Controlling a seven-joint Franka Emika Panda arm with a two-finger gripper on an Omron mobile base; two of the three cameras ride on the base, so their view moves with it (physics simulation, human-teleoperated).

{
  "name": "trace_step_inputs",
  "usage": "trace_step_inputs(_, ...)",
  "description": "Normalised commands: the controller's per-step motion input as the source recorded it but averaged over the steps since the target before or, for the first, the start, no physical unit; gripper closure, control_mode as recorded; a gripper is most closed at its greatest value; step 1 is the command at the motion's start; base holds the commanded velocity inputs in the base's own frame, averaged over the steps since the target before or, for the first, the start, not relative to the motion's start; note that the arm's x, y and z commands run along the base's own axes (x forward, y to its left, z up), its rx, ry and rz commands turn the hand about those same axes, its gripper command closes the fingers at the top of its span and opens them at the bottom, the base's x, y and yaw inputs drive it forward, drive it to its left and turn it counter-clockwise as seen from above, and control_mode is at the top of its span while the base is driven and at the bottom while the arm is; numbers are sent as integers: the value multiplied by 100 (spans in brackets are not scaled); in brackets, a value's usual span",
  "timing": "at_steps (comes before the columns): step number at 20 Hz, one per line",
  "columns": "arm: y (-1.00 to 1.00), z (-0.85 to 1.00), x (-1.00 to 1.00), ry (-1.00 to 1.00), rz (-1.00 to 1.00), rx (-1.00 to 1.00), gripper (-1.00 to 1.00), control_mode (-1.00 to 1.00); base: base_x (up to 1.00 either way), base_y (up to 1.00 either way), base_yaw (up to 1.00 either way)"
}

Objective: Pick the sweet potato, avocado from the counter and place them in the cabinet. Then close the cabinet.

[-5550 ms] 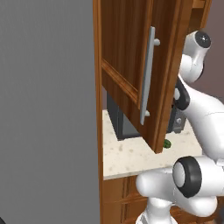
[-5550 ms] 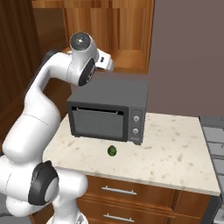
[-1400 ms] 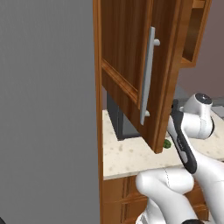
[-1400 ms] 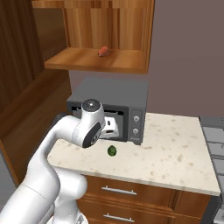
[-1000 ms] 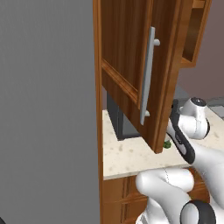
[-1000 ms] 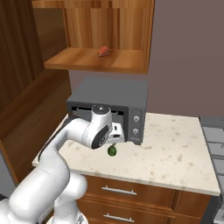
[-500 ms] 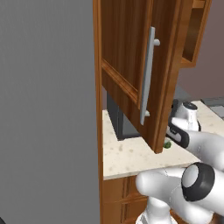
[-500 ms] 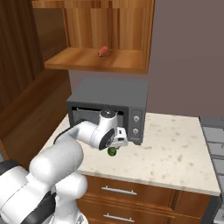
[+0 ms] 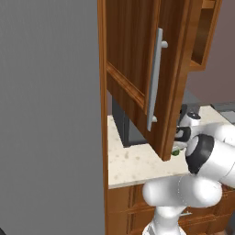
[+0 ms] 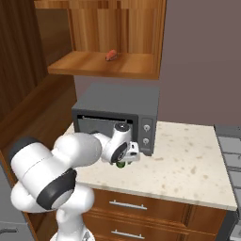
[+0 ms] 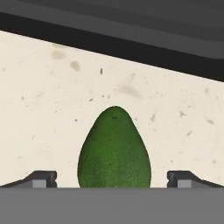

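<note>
Your gripper (image 11: pixel 113 177) is lowered over the counter (image 10: pixel 197 164) with its jaws spread wide apart and nothing clasped in them. In the hand view, the avocado (image 11: pixel 114 148) lies directly between the two dark fingertips (image 11: pixel 41 178), with a clear gap of pale speckled stone on each side of it, so neither tip touches it. Its narrow end points away from the jaws, toward the dark front of the microwave (image 10: pixel 117 110), which runs as a dark band just beyond it. From the right base view, you see the gripper (image 10: pixel 123 157) bent down low in front of the microwave door, and the avocado (image 10: pixel 121 164) shows as a small green lump just beneath the hand on the counter. From the left base view, a sliver of the avocado (image 9: pixel 175 152) peeks out below the gripper (image 9: pixel 183 135), close behind the lower corner of the open cabinet door (image 9: pixel 144 82). The sweet potato (image 10: pixel 111 55) rests well above the jaws, on the shelf of the open cabinet (image 10: pixel 108 37), a small reddish-orange shape lying toward the back of the wooden shelf. The cabinet door stands swung outward, its long silver bar handle (image 9: pixel 154 78) upright and facing you in the left base view.
</note>
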Motion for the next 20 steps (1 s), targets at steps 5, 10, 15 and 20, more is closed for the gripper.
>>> trace_step_inputs(5,0,-43,33,0,0,1,100,-100,0,0,0)
trace_step_inputs(10,-3,-19,-18,0,0,0,100,-100,0,0,0)
trace_step_inputs(15,-4,67,-68,0,0,0,100,-100,0,0,0)
trace_step_inputs(20,0,100,-37,0,0,5,100,-100,0,0,0)
